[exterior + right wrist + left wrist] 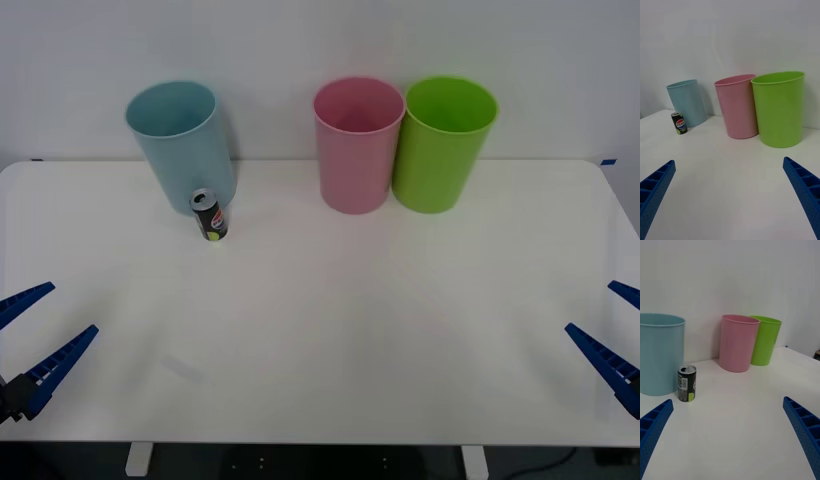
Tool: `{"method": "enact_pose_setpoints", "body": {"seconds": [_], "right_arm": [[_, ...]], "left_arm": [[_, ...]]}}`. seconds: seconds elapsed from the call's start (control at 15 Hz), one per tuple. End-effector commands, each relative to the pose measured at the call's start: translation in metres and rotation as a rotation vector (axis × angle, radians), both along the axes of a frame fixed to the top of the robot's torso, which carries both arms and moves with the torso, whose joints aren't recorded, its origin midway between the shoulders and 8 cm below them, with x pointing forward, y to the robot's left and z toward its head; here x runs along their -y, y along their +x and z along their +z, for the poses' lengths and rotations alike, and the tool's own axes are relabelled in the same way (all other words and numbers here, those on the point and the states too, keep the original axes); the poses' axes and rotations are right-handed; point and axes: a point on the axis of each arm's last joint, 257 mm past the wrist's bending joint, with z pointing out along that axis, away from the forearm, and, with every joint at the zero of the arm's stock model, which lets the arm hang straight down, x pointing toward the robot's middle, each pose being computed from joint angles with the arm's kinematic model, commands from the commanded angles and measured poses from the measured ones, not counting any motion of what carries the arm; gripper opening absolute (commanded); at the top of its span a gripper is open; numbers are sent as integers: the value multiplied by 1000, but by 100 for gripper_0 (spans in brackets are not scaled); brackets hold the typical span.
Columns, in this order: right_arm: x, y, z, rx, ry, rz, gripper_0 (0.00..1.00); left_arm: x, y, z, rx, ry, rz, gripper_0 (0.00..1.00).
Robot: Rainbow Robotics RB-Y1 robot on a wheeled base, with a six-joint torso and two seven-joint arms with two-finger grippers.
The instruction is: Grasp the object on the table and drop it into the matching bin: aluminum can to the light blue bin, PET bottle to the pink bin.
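Front view is showing the white counter (320, 340) carrying three tall bins along its far edge and one small can. Sitting upright on the counter, the aluminum can (210, 215) is standing just in front of the light blue bin (180, 140), near that bin's base on the robot's left side; whether the two are touching cannot be told. Its silver top with the pull tab is facing up, and a yellow-green spot is showing low on its dark wall. Farther right, the pink bin (356, 145) is standing close beside a lime green bin (443, 145), well apart from the can.

At the near left edge, the left claw (28, 340) is hovering high over the counter with its blue ribbed fingers spread wide, grasping nothing. On the opposite side, the right claw (618, 330) is hanging at the near right edge, likewise released and empty.

Seen from the left wrist, the can (687, 383) is standing ahead of the spread fingers (653, 427), beside the light blue bin (658, 352).
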Motion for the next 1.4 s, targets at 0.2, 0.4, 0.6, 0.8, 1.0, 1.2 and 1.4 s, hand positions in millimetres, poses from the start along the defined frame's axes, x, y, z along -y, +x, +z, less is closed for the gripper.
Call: {"method": "enact_pose_setpoints", "body": {"seconds": [0.2, 0.4, 0.6, 0.8, 1.0, 1.2, 1.4], "right_arm": [[0, 0, 0, 0, 0, 0, 100], [0, 0, 0, 0, 0, 0, 100], [0, 0, 0, 0, 0, 0, 100], [0, 0, 0, 0, 0, 0, 100], [0, 0, 0, 0, 0, 0, 100], [0, 0, 0, 0, 0, 0, 100], [0, 0, 0, 0, 0, 0, 100]], "left_arm": [[-4, -2, -5, -9, -31, 23, 100], [-7, -5, 2, -4, -48, 18, 100], [-13, -1, -3, -17, -43, 53, 100], [-17, 14, -16, -39, -30, 118, 100], [-16, 28, -28, -61, -32, 165, 100], [-12, 42, -37, -80, -40, 207, 100], [-9, 56, -46, -100, -54, 247, 100]]}}
